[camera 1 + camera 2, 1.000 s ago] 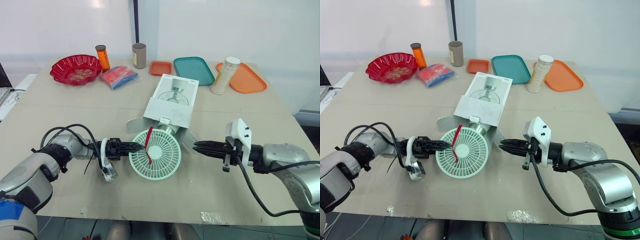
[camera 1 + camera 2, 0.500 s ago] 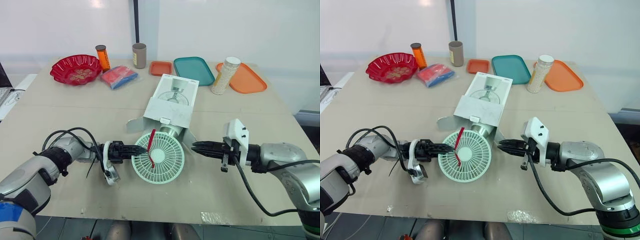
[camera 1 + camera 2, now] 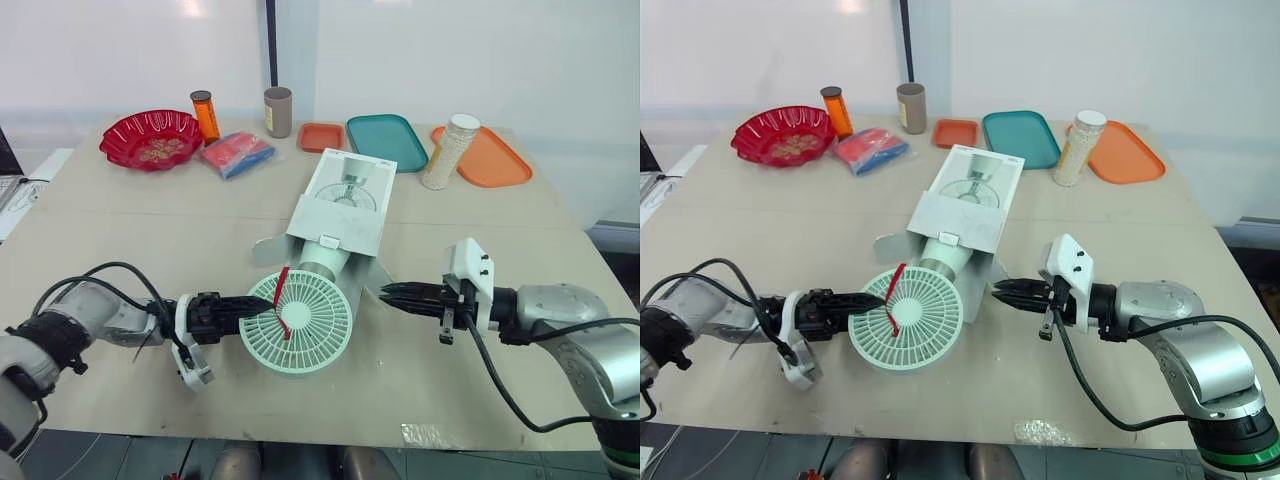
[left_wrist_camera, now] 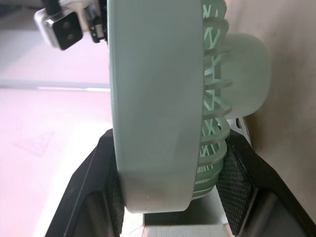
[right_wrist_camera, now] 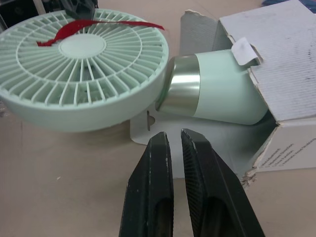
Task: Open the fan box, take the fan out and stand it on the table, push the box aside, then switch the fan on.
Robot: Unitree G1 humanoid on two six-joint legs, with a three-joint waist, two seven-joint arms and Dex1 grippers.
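Left claw: clamped on the rim of the fan head, a pad on each face of the grille.
Right claw: fingers together, gripping nothing, tips aimed at the open flap just beside the fan's neck.
Fan: lying down near the front edge of the desk, head out, base end inside the mouth of the fan box.
Long axis: from the head back toward the far edge, into the box.
Judgement: my left draws it out along that line, and my right is nearer for holding the box back.

Bright, even light falls from overhead. The far wall is washed out, with a glare spot at the top, left of centre. The fan casts a soft, faint shadow on the table.
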